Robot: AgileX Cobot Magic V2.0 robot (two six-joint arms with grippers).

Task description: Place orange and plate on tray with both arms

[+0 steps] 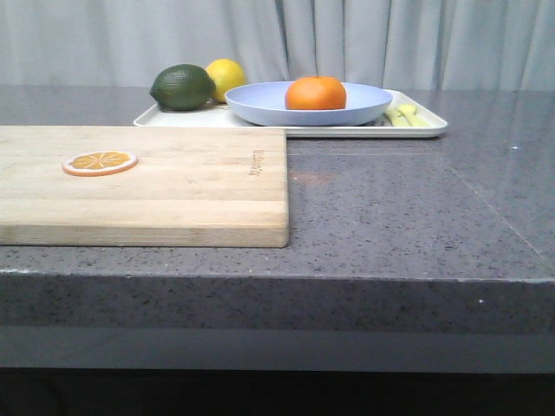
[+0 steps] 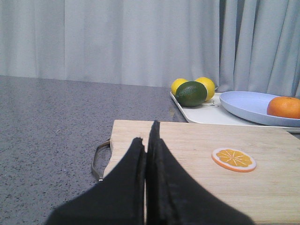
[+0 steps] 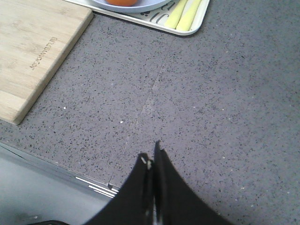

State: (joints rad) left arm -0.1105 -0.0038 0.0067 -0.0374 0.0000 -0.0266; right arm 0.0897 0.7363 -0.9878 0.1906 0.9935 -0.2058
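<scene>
**Orange and plate sit on the tray, both arms pulled back**

Nearest the front camera lies the wooden cutting board [image 1: 143, 184], flat on the grey speckled desk [image 1: 408, 217] with a thin orange slice [image 1: 100, 162] near its far left corner. Behind it the cream tray [image 1: 416, 128] carries the lavender-blue plate [image 1: 260, 104], and the orange [image 1: 316, 93] rests in the plate's hollow, where the shallow curve should keep it from rolling. A dark green lime [image 1: 182, 87] and a lemon [image 1: 227, 76] share the tray's left end, just beside the plate; pale yellow sticks [image 1: 408, 116] lie at its right end.

Neither arm shows in the front view. The left tool [image 2: 149, 140] hangs over the near part of the board, clenched on nothing. The right tool [image 3: 152, 157] hovers above bare desk near the front edge, likewise clenched and empty. Judging by this layout, the task looks complete, with both arms parked well apart from the tray to leave it undisturbed.
</scene>
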